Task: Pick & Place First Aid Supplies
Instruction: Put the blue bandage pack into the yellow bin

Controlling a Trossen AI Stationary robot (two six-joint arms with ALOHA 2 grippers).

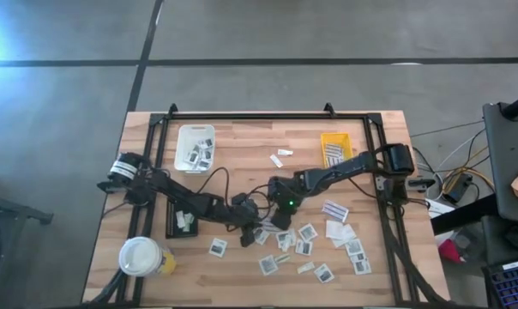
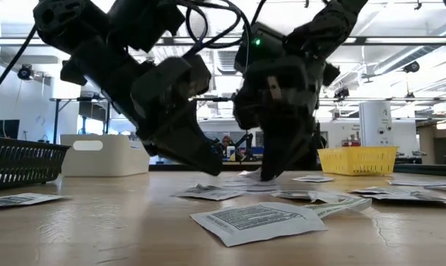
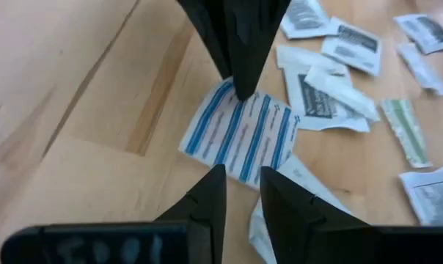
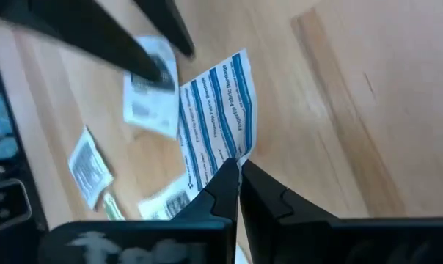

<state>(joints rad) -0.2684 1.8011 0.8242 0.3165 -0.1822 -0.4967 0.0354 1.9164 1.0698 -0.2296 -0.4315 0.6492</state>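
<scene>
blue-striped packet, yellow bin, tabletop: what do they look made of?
Blue-striped packet: thin printed paper, matte; it bends at the edge where the shut right gripper pinches it.
Yellow bin: likely moulded plastic; lattice walls, even colour.
Tabletop: wood, butcher-block style; visible grain and joined planks, low sheen.
</scene>
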